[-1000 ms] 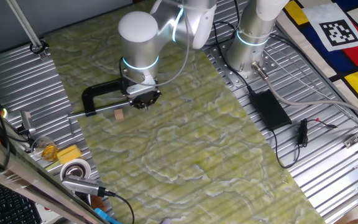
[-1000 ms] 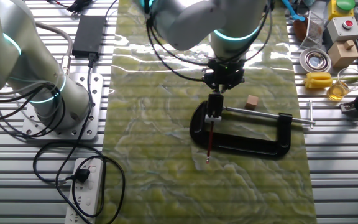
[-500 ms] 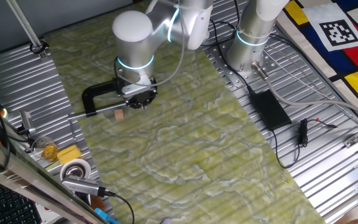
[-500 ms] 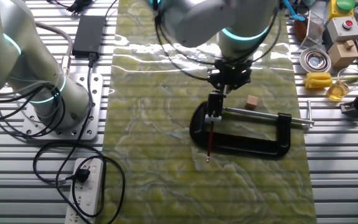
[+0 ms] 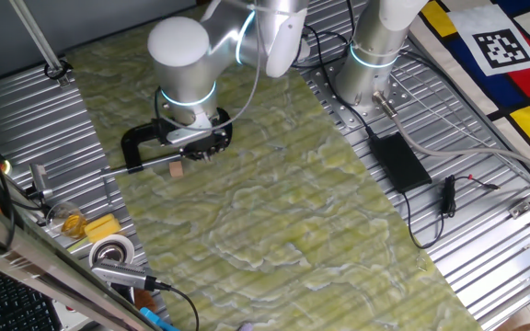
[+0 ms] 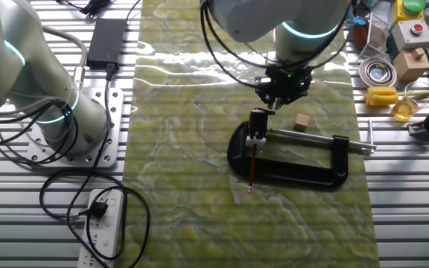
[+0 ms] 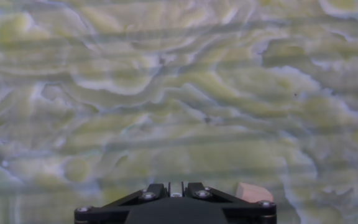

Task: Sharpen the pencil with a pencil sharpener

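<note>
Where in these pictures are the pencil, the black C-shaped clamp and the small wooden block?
pencil [image 6: 252,170], the other fixed view, middle of its thin dark shaft.
black C-shaped clamp [image 6: 293,173], the other fixed view, long bar of its frame.
small wooden block [image 6: 302,121], the other fixed view, its top face.

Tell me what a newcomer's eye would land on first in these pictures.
First the big silver arm, its gripper hanging low over the green marbled mat. Just below it in the other fixed view lies a black C-shaped clamp, with a thin pencil sticking out of the small sharpener at its jaw. A small tan block sits beside the clamp's screw.
</note>
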